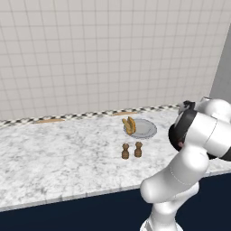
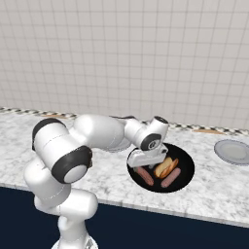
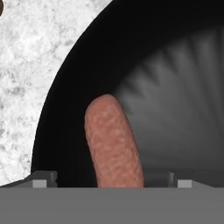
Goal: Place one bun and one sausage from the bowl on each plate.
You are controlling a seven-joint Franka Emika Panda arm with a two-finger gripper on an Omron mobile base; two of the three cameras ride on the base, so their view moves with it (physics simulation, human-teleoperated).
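The black bowl (image 2: 187, 164) sits on the counter near its front edge and holds two sausages (image 2: 144, 175) (image 2: 170, 178) and a bun (image 2: 165, 167). My gripper (image 2: 145, 164) hangs low over the bowl's left part, open, directly above the left sausage. In the hand view that sausage (image 3: 113, 142) lies on the bowl's dark floor (image 3: 153, 65) and runs between my two fingertips (image 3: 43, 179), which stand apart on either side of it. An empty grey plate (image 2: 233, 151) lies at the right. Another plate (image 1: 146, 131) carries a bun (image 1: 129, 125).
Two small brown shakers (image 1: 125, 151) (image 1: 138, 149) stand in front of the plate with the bun. A tiled wall closes the back of the marble counter (image 2: 214, 194). My own arm (image 2: 97, 133) stretches across the counter left of the bowl.
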